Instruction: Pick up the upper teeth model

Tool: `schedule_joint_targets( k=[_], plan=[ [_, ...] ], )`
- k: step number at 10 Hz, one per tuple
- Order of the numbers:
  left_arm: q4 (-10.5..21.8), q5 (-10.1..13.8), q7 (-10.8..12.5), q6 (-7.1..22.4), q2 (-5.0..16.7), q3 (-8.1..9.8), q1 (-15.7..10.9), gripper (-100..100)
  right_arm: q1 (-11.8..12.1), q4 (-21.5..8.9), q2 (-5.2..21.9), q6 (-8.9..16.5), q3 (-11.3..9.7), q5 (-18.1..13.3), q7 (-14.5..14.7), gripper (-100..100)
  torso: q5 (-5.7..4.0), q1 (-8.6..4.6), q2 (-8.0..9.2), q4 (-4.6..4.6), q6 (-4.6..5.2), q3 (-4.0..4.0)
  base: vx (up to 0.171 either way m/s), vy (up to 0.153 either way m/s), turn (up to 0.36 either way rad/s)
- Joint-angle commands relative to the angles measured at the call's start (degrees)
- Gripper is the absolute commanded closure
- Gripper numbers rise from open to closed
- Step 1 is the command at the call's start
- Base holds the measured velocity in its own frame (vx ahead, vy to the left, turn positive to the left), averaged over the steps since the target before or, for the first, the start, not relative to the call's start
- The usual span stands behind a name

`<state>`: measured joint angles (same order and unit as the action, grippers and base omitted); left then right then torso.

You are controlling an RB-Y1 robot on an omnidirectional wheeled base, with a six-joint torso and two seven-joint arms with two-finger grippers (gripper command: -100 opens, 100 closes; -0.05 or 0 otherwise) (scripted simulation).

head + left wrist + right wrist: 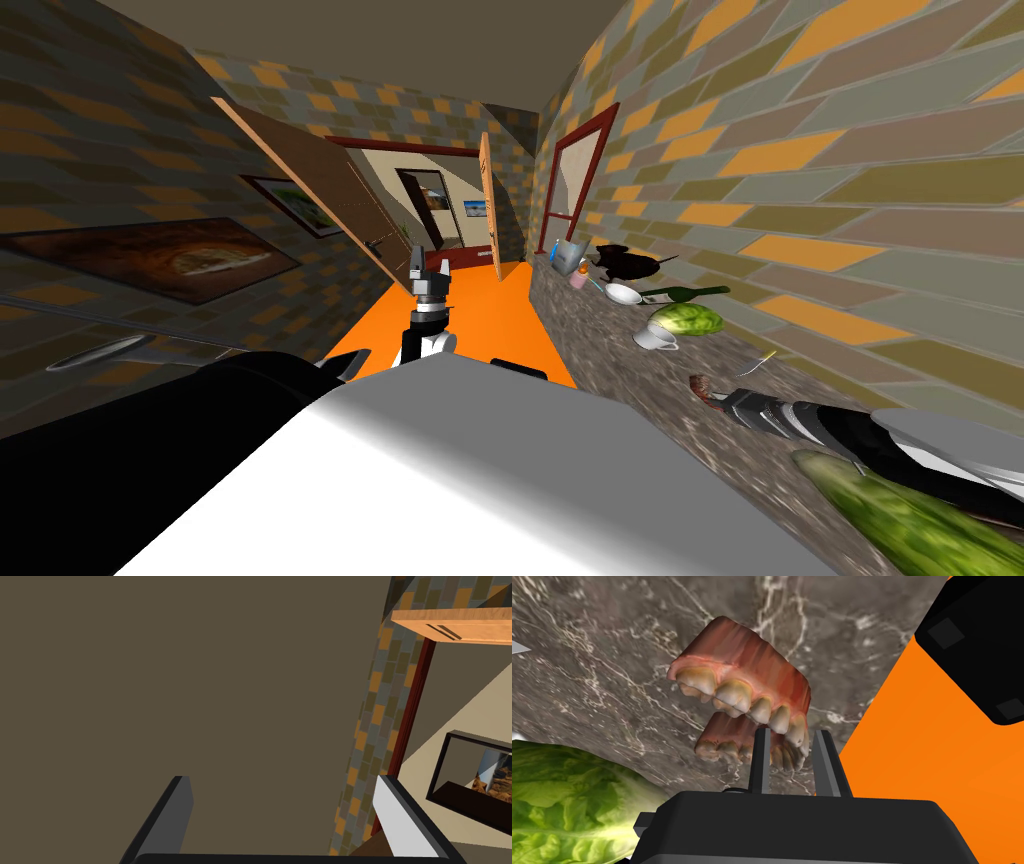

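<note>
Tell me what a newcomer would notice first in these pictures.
The teeth model, red gums and yellowed teeth, stands out: the right gripper has its fingers closed on one end of it over the grey marbled counter. Near the gripper lies a bright green lettuce, and past the counter's edge the floor is vivid orange.

the counter (612, 651) looked like grey, white-veined stone; the teeth model (747, 676) shone glossy with ridged gums; the door (470, 626) was light grained wood.
</note>
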<state>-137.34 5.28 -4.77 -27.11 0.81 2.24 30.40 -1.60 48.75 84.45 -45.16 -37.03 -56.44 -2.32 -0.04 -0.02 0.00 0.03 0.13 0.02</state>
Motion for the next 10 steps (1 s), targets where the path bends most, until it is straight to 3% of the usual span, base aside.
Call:
schedule_joint_targets(
  k=[1,2,3,4,6,7,8,9,10],
  plan=[
    [0.0,0.0,0.0,0.0,0.0,0.0,0.0,0,0.0,0.0,0.0,0.0,0.0,0.0,0.0,100,0.0,0.0,0.0,0.0,0.0,0.0,0.0,0.0,0.0],
    [0.0,0.0,0.0,0.0,0.0,0.0,0.0,0,0.0,0.0,0.0,0.0,0.0,0.0,0.0,100,0.0,0.0,0.0,0.0,0.0,0.0,0.0,0.0,0.0],
    [0.0,0.0,0.0,0.0,0.0,0.0,0.0,0,0.0,0.0,0.0,0.0,0.0,0.0,-0.01,0,0.0,0.0,-0.01,0.0,0.0,0.0,0.0,0.0,0.0],
    [0.0,0.0,0.0,0.0,0.0,0.0,0.0,0,2.86,0.82,0.33,0.14,2.44,1.44,2.17,100,0.0,0.0,-0.01,0.0,0.0,-0.01,0.09,0.001,-0.102],
    [0.0,0.0,0.0,0.0,0.0,0.0,0.02,0,6.59,2.42,1.1,0.57,5.11,3.21,4.27,100,0.05,0.1,-0.49,-0.08,0.01,-0.26,0.156,0.026,-0.112],
    [-0.01,0.0,0.0,0.0,0.0,0.0,0.01,0,7.15,2.42,1.1,0.57,5.11,3.21,4.27,100,0.03,0.11,-0.52,-0.11,-0.02,-0.3,0.062,-0.004,0.007],
    [0.0,0.0,0.0,0.0,0.0,0.0,0.01,0,9.64,4.02,1.88,1.01,7.75,4.98,6.37,100,0.01,0.01,-0.33,-0.08,-0.03,-0.2,0.075,-0.01,-0.089],
    [0.0,0.0,0.0,0.0,0.0,0.01,0.01,0,11.19,4.02,1.88,1.01,7.78,4.98,6.37,100,0.04,-0.03,-0.31,-0.05,0.03,-0.17,0.076,-0.006,-0.057],
    [0.0,0.0,0.0,0.0,0.0,0.0,0.01,0,13.1,5.63,2.66,1.45,10.27,6.75,8.47,100,0.01,-0.03,-0.26,-0.06,0.03,-0.15,0.101,-0.002,-0.103]
  ],
)
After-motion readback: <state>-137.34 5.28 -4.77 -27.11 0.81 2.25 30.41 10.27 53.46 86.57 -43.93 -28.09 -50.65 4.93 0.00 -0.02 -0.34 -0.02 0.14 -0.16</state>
